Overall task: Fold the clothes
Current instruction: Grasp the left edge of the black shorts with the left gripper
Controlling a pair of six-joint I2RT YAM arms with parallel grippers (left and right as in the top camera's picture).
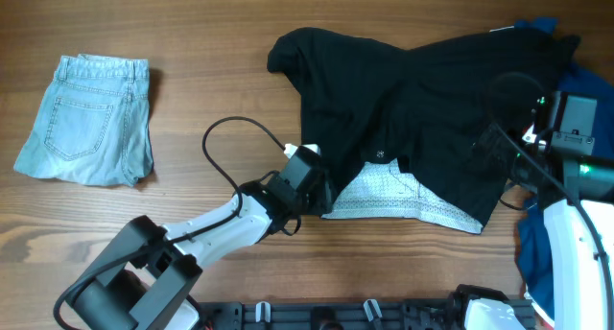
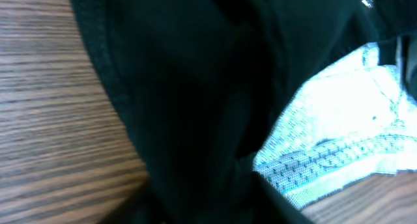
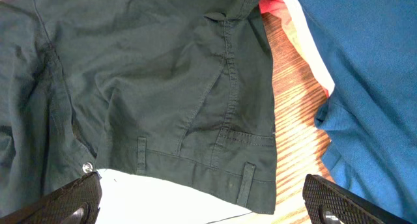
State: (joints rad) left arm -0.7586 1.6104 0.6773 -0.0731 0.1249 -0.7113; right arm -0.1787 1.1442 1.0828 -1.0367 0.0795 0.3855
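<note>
The black garment [image 1: 422, 100] lies spread across the upper middle and right of the table, with its white dotted lining [image 1: 398, 196] showing at its near edge. My left gripper [image 1: 321, 191] is at the garment's lower left edge. In the left wrist view black fabric [image 2: 189, 100] bunches into the jaws, which are hidden by it, and the lining [image 2: 339, 126] shows to the right. My right gripper [image 3: 208, 198] is open and empty above the garment's waistband with belt loops [image 3: 195, 152], over its right part [image 1: 504, 143].
Light-blue denim shorts [image 1: 86, 119] lie folded at the far left. A blue garment [image 1: 585, 81] with red and white fabric [image 3: 287, 15] lies at the right edge, partly under the black one; it also shows in the right wrist view [image 3: 365, 68]. Bare wood [image 1: 192, 42] shows between them.
</note>
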